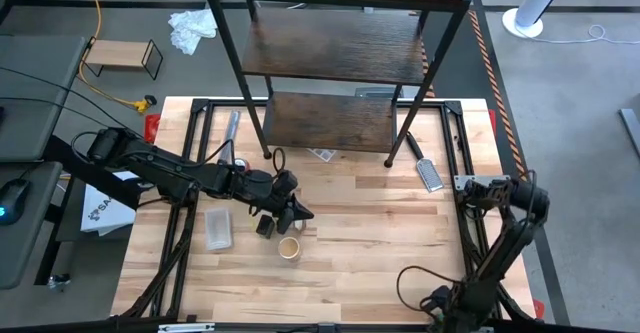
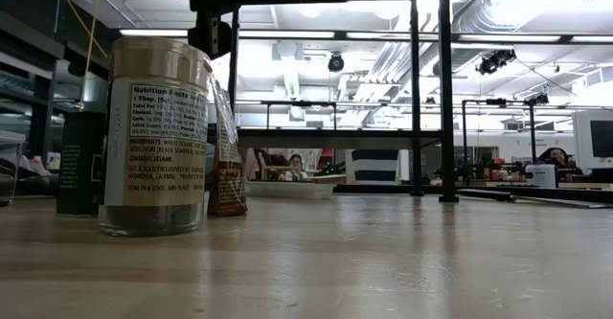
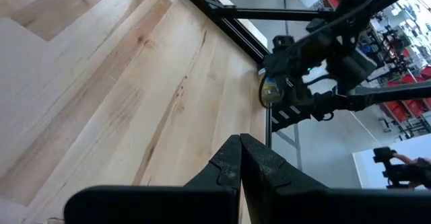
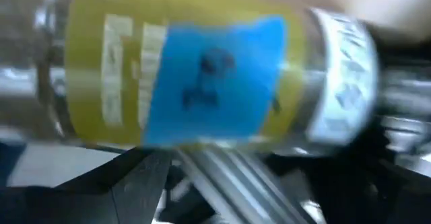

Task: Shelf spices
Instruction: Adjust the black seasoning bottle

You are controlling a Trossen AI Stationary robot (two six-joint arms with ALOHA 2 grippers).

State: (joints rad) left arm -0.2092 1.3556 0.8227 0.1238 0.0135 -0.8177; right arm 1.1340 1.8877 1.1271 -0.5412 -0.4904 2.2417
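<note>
The left gripper (image 1: pixel 300 213) hangs well above the middle of the wooden table (image 1: pixel 380 243), its two dark fingers (image 3: pixel 236 163) pressed together with nothing between them. Just beside it stands the tan-lidded jar (image 1: pixel 290 249), upright on the boards, with a small black box (image 1: pixel 265 225) close at its side and a flat clear plastic piece (image 1: pixel 219 228) a little farther toward the table's left edge. In the low view the jar (image 2: pixel 156 137) looms near the camera, its nutrition label facing out, and a dark greenish jar (image 2: pixel 79 163) stands behind it.

The right gripper (image 1: pixel 478 186) sits off at the table's right edge, and it pinches a jar of yellow spice with a blue label (image 4: pixel 202 76), lying sideways across its fingers.

The shelf (image 1: pixel 330 63), dark wood-grain boards in a thin black frame, stands at the far side of the table; none of the jars rests on it.
</note>
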